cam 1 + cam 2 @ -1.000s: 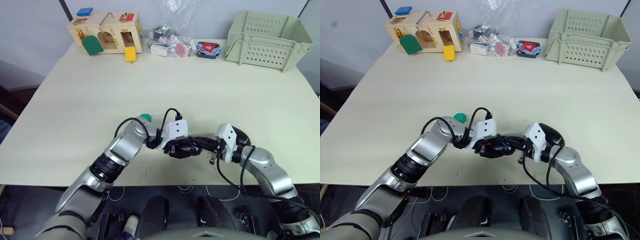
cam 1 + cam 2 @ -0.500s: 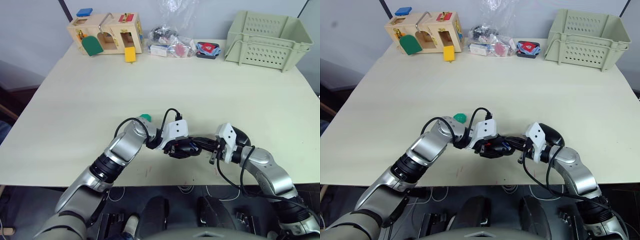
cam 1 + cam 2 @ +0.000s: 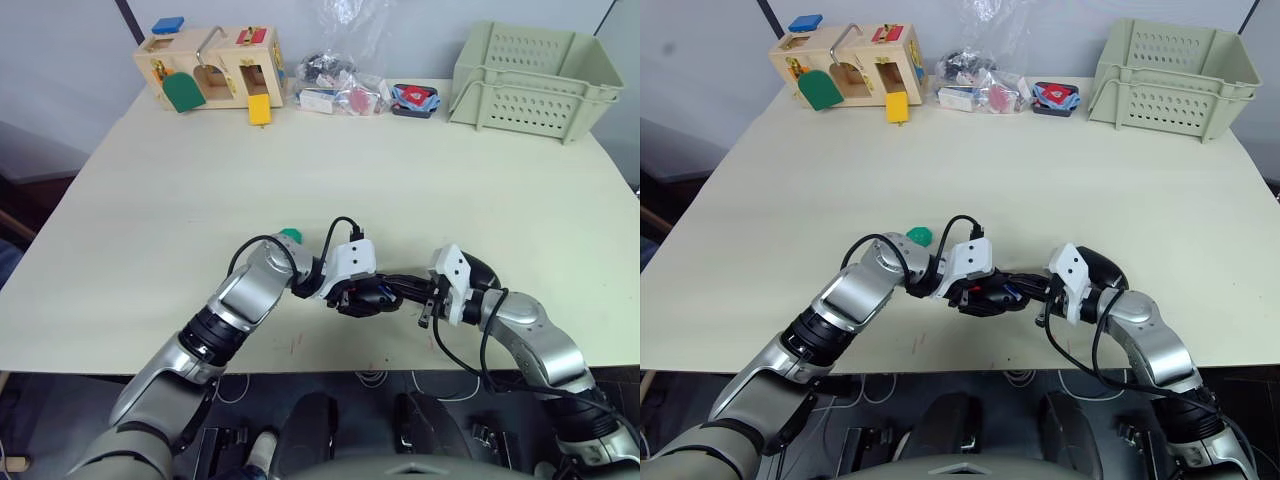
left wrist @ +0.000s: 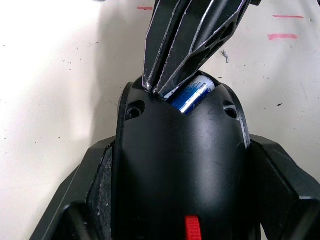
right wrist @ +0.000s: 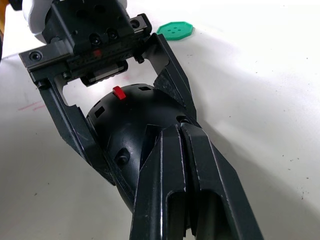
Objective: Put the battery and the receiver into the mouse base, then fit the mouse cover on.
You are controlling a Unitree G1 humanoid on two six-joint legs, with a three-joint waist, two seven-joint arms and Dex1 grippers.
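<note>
Desk (image 3: 420, 170) carries work near front edge. Mouse base (image 4: 180, 165) held off desk, clamped between fingers of left end effector (image 3: 362, 295). Right end effector (image 4: 187, 47), fingers pressed together, tip pushing at battery (image 4: 194, 95) in rear slot of base. Battery partly seated, blue end showing. Judgement: push along slot axis, gently, left keeping base steady; sideways force may pop battery out. Green disc (image 5: 175, 30) on desk near base.
</note>
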